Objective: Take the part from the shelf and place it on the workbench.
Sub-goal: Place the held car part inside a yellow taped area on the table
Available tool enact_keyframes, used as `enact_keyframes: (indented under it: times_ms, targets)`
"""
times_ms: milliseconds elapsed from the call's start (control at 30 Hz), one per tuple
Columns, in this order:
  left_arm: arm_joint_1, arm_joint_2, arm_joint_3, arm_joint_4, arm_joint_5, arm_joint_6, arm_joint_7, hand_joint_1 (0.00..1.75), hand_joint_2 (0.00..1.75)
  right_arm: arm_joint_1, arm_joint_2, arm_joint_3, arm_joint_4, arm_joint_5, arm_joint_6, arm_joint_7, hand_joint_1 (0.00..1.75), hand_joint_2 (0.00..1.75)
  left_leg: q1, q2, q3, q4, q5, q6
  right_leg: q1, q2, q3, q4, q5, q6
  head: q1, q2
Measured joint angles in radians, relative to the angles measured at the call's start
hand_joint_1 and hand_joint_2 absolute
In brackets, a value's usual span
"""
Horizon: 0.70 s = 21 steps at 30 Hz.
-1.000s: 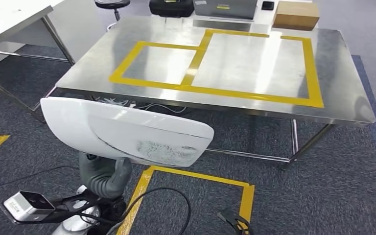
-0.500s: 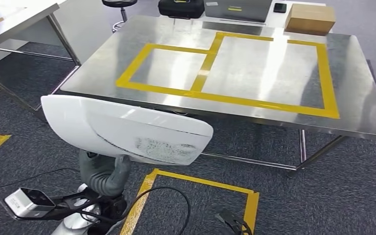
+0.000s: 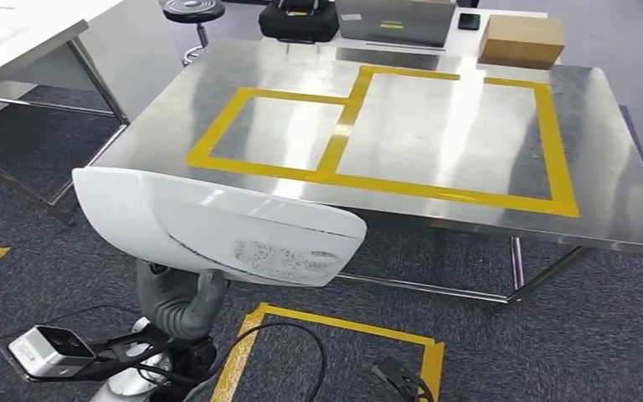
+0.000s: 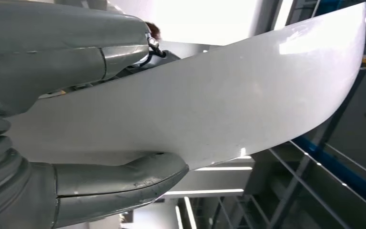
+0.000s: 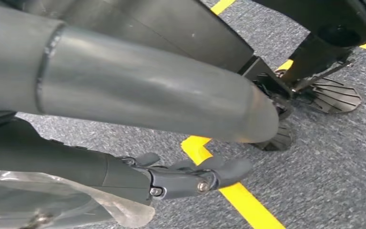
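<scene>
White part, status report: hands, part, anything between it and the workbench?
Left hand grips white part from below. Right hand empty, hanging over carpet. Workbench ahead, nothing in the way.

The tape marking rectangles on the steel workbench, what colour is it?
Yellow tape, clearest in the head view.

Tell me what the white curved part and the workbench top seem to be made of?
The white curved part: probably glossy painted plastic, since highlights show on it. The workbench top: brushed metal, likely stainless steel, with dull grey reflections.
</scene>
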Motion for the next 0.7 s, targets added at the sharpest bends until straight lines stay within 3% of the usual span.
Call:
enact_keyframes:
  times_ms: [33, 133, 167, 267, 300, 333, 367, 433, 467, 533, 633, 700]
  targets:
    - [0.001, 0.0, 0.0, 0.0, 0.0, 0.0, 0.0, 1.75, 1.75, 0.0, 0.0, 0.0, 0.0, 0.0, 0.0, 0.0, 0.0, 0.0, -0.003, 0.0, 0.001, -0.001, -0.011, 0.009, 0.001, -0.001, 0.005, 0.002, -0.003, 0.009, 0.001, 0.0]
    - [0.0, -0.001, 0.002, 0.0, 0.0, 0.0, 0.0, 1.75, 1.75, -0.001, 0.0, 0.0, 0.0, 0.0, 0.0, 0.0, 0.0, 0.0, -0.002, -0.004, 0.02, -0.006, 0.001, 0.032, -0.002, -0.003, 0.001, 0.033, -0.016, 0.026, 0.005, 0.0]
    - [-0.001, -0.003, 0.002, 0.0, 0.0, 0.0, 0.0, 1.75, 1.75, -0.003, 0.0, 0.0, 0.0, 0.0, 0.0, -0.001, 0.0, 0.0, -0.001, -0.004, 0.027, -0.007, -0.001, 0.038, -0.003, -0.003, -0.02, 0.068, -0.028, 0.029, 0.008, 0.0]
    - [0.0, -0.005, 0.002, 0.0, -0.001, -0.001, 0.0, 1.75, 1.75, -0.005, 0.0, 0.0, 0.0, 0.0, 0.0, -0.001, 0.0, 0.0, -0.007, -0.005, 0.036, -0.007, -0.016, 0.048, -0.002, -0.003, -0.143, 0.239, -0.091, 0.031, 0.015, 0.0]
    - [0.001, -0.005, 0.002, 0.0, 0.0, -0.001, 0.0, 1.75, 1.75, -0.002, 0.0, 0.0, 0.0, 0.0, -0.001, -0.001, 0.0, 0.0, -0.01, -0.006, 0.042, -0.007, -0.023, 0.05, -0.001, -0.003, -0.175, 0.269, -0.098, 0.029, 0.015, 0.0]
    - [0.001, -0.005, 0.002, 0.0, 0.0, -0.001, 0.0, 1.75, 1.75, 0.0, 0.0, 0.0, 0.0, 0.0, -0.001, 0.0, 0.0, 0.0, -0.013, -0.007, 0.05, -0.007, -0.03, 0.051, 0.001, -0.003, -0.19, 0.264, -0.082, 0.025, 0.015, 0.0]
    - [0.001, -0.005, 0.002, 0.0, 0.0, -0.001, 0.0, 1.75, 1.75, 0.001, 0.0, 0.0, 0.0, 0.0, -0.001, 0.0, 0.0, 0.0, -0.015, -0.008, 0.061, -0.007, -0.038, 0.051, 0.003, -0.003, -0.187, 0.223, -0.043, 0.019, 0.015, 0.0]
    - [0.0, -0.005, 0.002, 0.0, -0.001, -0.001, 0.0, 1.75, 1.75, 0.002, 0.0, 0.0, 0.0, 0.0, -0.001, 0.0, 0.0, 0.0, -0.019, -0.008, 0.082, -0.009, -0.055, 0.05, 0.01, -0.003, -0.158, 0.105, 0.044, 0.003, 0.014, 0.0]
    - [0.0, -0.005, 0.002, 0.001, -0.001, 0.0, 0.0, 1.75, 1.75, 0.001, 0.0, 0.0, 0.001, -0.001, -0.001, -0.001, 0.0, 0.0, -0.019, -0.008, 0.087, -0.01, -0.06, 0.047, 0.014, -0.003, -0.144, 0.06, 0.064, -0.003, 0.012, 0.0]
    - [0.0, -0.005, 0.003, 0.001, -0.001, 0.0, 0.0, 1.75, 1.75, 0.002, -0.001, 0.0, 0.002, -0.001, -0.001, 0.0, 0.0, 0.0, -0.018, -0.008, 0.094, -0.011, -0.066, 0.037, 0.021, -0.004, -0.132, 0.031, 0.064, -0.013, 0.008, 0.0]
    - [-0.001, -0.005, 0.003, 0.001, -0.001, 0.0, 0.0, 1.75, 1.75, 0.004, -0.002, 0.0, 0.002, -0.002, -0.002, 0.0, 0.0, 0.0, -0.017, -0.007, 0.102, 0.013, -0.07, 0.02, 0.015, -0.001, -0.095, 0.01, 0.064, -0.028, 0.006, 0.0]
    - [-0.004, -0.005, 0.004, 0.001, -0.001, 0.0, 0.0, 1.75, 1.75, 0.001, -0.001, 0.0, 0.003, -0.004, -0.002, 0.0, 0.0, 0.0, -0.013, -0.007, 0.063, 0.091, -0.092, 0.009, 0.011, -0.001, -0.069, 0.002, 0.057, -0.034, 0.003, 0.0]
